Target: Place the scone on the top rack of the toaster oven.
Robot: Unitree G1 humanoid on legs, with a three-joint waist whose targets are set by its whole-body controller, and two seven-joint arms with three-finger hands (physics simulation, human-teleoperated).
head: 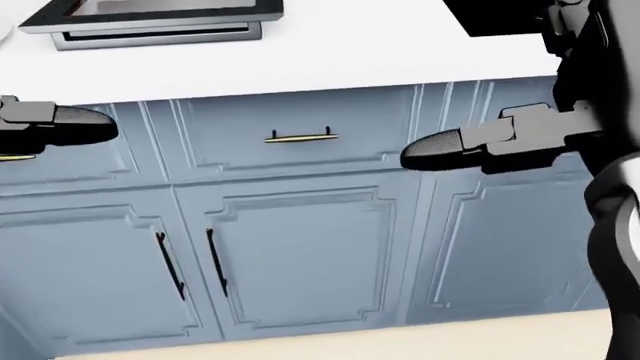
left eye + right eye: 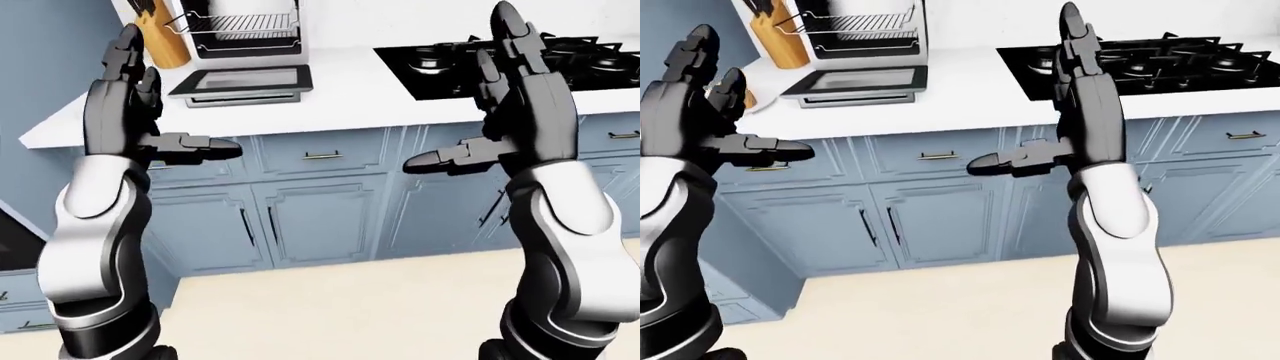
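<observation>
both hands raised, fingers spread, empty: left hand (image 2: 130, 105), right hand (image 2: 520, 97). toaster oven (image 2: 245, 45) open on counter (image 2: 350, 94), knife block (image 2: 160, 37) beside, stove (image 2: 520, 60) at right.

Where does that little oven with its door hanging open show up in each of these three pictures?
Left-eye view: toaster oven at top left on the white counter, door down, racks visible.
Right-eye view: top left, beside the knife block.
Head view: only its open door shows, at the top left edge.
Shared landmark: the brass drawer handle below the counter.
</observation>
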